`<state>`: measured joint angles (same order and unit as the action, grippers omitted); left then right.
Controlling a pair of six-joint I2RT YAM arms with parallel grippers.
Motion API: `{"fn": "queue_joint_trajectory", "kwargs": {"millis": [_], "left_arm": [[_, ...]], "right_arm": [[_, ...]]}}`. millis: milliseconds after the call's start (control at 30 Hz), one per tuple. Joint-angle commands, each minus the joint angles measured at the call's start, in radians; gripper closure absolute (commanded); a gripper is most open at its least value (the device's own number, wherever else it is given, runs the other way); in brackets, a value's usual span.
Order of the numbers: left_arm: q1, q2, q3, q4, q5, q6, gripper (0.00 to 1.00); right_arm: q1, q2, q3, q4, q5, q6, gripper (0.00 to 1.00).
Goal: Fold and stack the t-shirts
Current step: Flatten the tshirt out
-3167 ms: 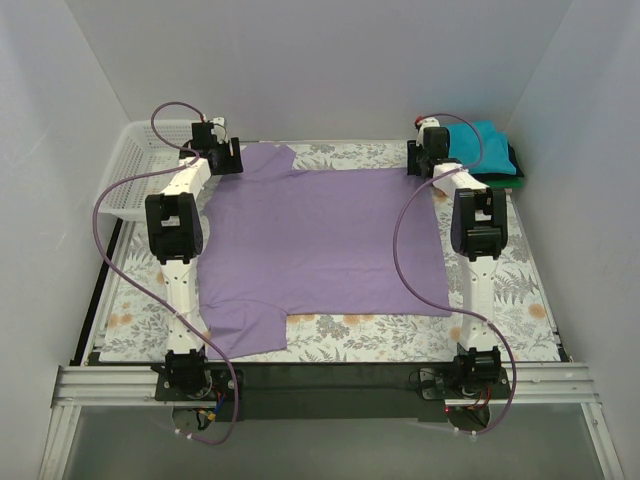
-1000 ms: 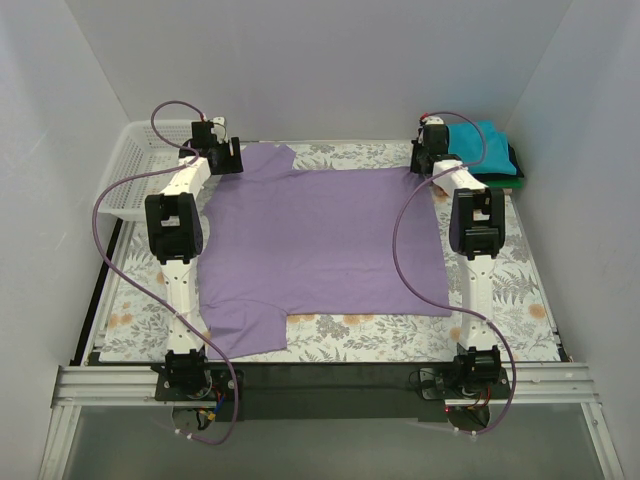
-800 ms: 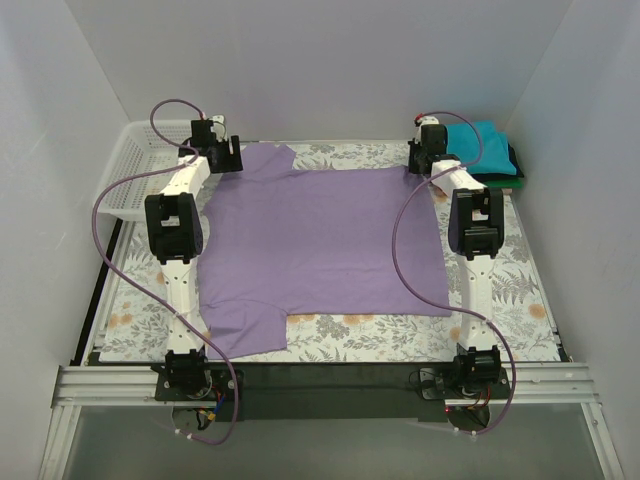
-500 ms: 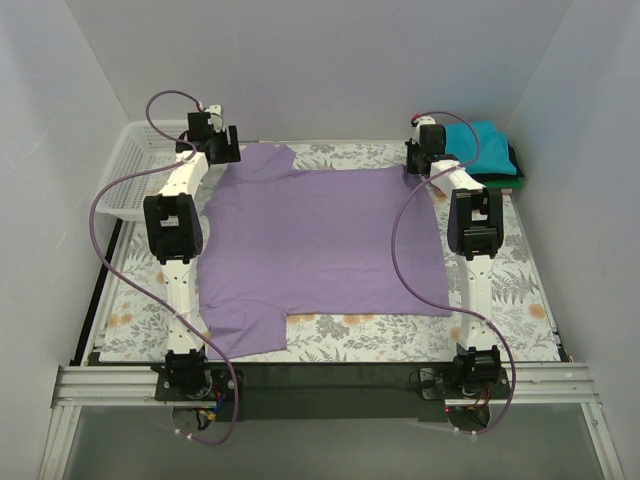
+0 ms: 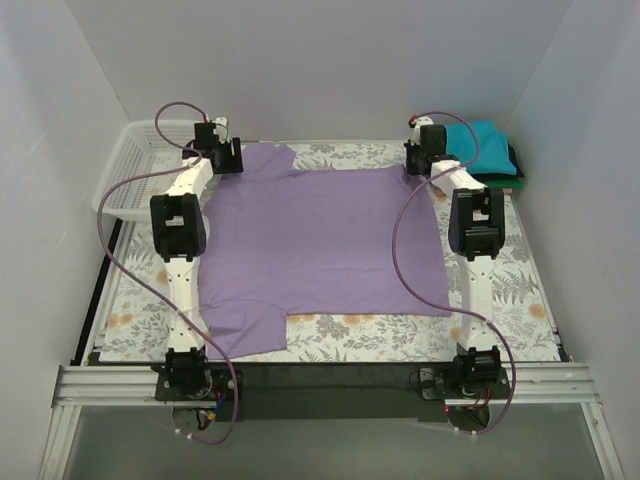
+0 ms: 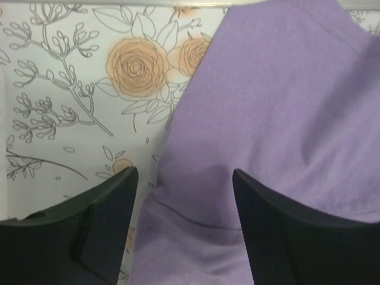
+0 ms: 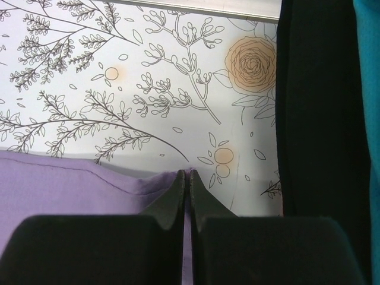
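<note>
While the white mesh basket [image 5: 135, 165] sat at the table's far left corner, the left gripper [image 6: 184, 178] hung just beside it, jaws wide over the lavender t-shirt [image 5: 320, 240], which lay flat mid-table. The right gripper [image 7: 185, 173] pinched its far right corner, near the folded teal t-shirt [image 5: 490, 140] at the table's far right corner.

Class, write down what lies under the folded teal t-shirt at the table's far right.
Beneath the teal t-shirt a dark folded shirt shows, its edge sticking out. Lower in the stack a green edge shows.
</note>
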<state>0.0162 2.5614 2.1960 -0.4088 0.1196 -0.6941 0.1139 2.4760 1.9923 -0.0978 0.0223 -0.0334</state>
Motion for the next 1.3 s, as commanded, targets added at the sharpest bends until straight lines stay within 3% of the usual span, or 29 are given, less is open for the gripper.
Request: {"fn": "queue_joint_trajectory", "kwargs": {"millis": [0, 233, 400, 433, 467, 500, 633, 800, 933, 1267], "left_arm": [[0.004, -0.001, 0.045, 0.001, -0.008, 0.01, 0.36], [0.004, 0.039, 0.088, 0.014, 0.0, -0.001, 0.38], [0.004, 0.049, 0.099, 0.027, 0.029, -0.021, 0.49], [0.004, 0.046, 0.099, 0.036, 0.043, -0.025, 0.68], [0.004, 0.042, 0.097, 0.044, 0.04, -0.028, 0.8], [0.004, 0.039, 0.096, 0.044, 0.04, -0.028, 0.8], [0.004, 0.008, 0.07, 0.091, 0.015, -0.028, 1.0], [0.004, -0.082, 0.009, 0.146, 0.014, -0.027, 1.0], [0.005, -0.17, -0.134, 0.261, 0.023, -0.012, 1.0], [0.008, -0.247, -0.26, 0.281, 0.046, 0.051, 1.0]], "right_arm": [[0.006, -0.097, -0.015, 0.027, -0.015, -0.028, 0.99], [0.006, -0.108, -0.021, 0.032, -0.015, -0.042, 0.99], [0.004, -0.101, -0.012, 0.035, -0.015, -0.057, 0.99], [0.004, -0.103, -0.009, 0.035, -0.015, -0.057, 0.99], [0.003, -0.107, -0.01, 0.035, -0.015, -0.056, 0.99], [0.003, -0.109, -0.012, 0.036, -0.015, -0.056, 0.99], [0.003, -0.121, -0.015, 0.041, -0.015, -0.056, 0.99], [-0.002, -0.158, -0.032, 0.047, -0.015, -0.066, 0.99], [-0.005, -0.198, -0.072, 0.066, -0.051, -0.068, 0.99], [-0.026, -0.262, -0.158, 0.089, -0.079, -0.085, 0.99]]}}
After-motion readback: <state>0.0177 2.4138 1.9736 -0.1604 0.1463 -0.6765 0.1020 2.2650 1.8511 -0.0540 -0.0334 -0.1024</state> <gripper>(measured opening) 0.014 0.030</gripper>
